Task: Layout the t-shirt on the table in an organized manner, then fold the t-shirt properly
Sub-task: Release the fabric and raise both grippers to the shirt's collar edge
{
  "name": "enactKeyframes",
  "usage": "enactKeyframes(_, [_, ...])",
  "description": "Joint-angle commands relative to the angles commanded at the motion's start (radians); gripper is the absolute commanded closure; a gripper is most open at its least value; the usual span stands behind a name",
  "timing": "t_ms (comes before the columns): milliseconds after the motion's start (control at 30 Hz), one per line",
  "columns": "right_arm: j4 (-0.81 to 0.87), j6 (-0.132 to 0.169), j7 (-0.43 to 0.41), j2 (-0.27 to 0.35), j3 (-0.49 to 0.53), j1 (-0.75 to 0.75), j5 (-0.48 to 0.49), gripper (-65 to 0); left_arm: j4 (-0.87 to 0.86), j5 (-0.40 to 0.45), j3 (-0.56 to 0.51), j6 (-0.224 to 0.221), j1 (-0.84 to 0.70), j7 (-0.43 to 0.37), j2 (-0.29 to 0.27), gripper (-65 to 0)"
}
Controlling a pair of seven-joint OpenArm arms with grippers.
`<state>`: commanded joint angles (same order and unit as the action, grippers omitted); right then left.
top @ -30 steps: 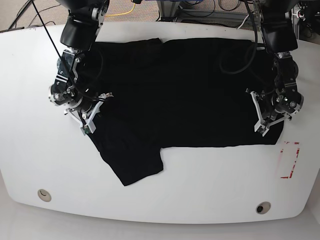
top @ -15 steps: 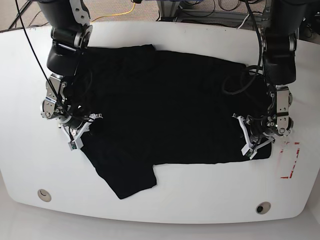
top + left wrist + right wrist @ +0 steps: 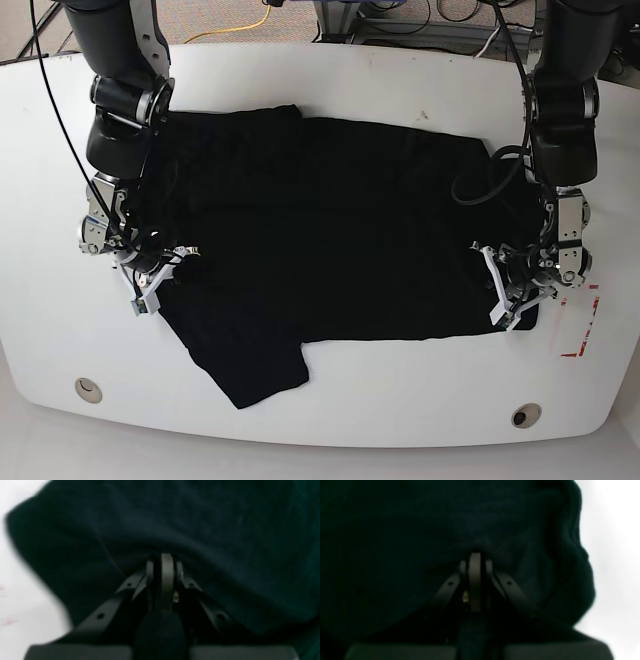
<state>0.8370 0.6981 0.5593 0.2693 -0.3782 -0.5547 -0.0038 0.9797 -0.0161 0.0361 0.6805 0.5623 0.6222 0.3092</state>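
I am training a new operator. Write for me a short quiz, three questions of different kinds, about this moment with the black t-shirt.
1. True or false: both grippers are shut on the t-shirt.
2. The red tape mark lies nearest to which gripper: A) the left gripper, B) the right gripper?
3. Fill in: one sleeve points toward the table's ____ edge.

Key: 1 true; 2 A; 3 near (front).

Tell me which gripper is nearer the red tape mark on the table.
Left. The left gripper sits at the t-shirt's edge, right beside the red tape mark. The right gripper is across the table, at the shirt's opposite edge.
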Motion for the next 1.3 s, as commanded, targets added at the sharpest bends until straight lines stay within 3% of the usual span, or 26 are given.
enactKeyframes(133, [0.178, 0.0, 0.138, -0.029, -0.008, 0.021, 0.002, -3.8, 0.166, 0.0, 0.051, 0.002, -0.038, 0.106, 0.011, -2.4])
enactKeyframes(233, [0.364, 0.0, 0.261, -0.046, -0.008, 0.072, 0.002, -15.9, 0.298, 0.0, 0.075, 0.002, -0.066, 0.184, 0.011, -4.3])
enactKeyframes(333, [0.575, 0.0, 0.384, -0.078, -0.009, 0.157, 0.0, -31.5, 0.43, 0.0, 0.077, 0.002, -0.12, 0.278, 0.014, -17.2])
enactKeyframes(433, [0.792, 0.0, 0.479, -0.101, -0.009, 0.27, 0.0, -42.5, 0.574, 0.0, 0.078, 0.002, -0.192, 0.342, 0.026, -33.2])
enactKeyframes(533, [0.942, 0.0, 0.539, -0.132, -0.009, 0.368, -0.002, -47.6, 0.692, -0.002, 0.078, 0.002, -0.27, 0.393, 0.029, -38.5])
enactKeyframes(700, [1.105, 0.0, 0.575, -0.183, -0.009, 0.526, -0.002, -48.2, 0.847, -0.002, 0.077, 0.002, -0.408, 0.431, 0.023, -38.5])
enactKeyframes(900, [1.129, 0.0, 0.574, -0.212, -0.009, 0.644, 0.0, -48.2, 0.944, -0.002, 0.077, 0.002, -0.589, 0.433, -0.002, -38.5])
enactKeyframes(1100, [1.129, 0.0, 0.574, -0.212, -0.009, 0.677, 0.0, -48.2, 0.956, -0.002, 0.081, 0.002, -0.697, 0.433, -0.003, -38.5])
enactKeyframes(1300, [1.128, 0.0, 0.574, -0.212, -0.009, 0.677, -0.002, -48.2, 0.954, -0.002, 0.164, 0.003, -0.732, 0.433, 0.002, -38.5])
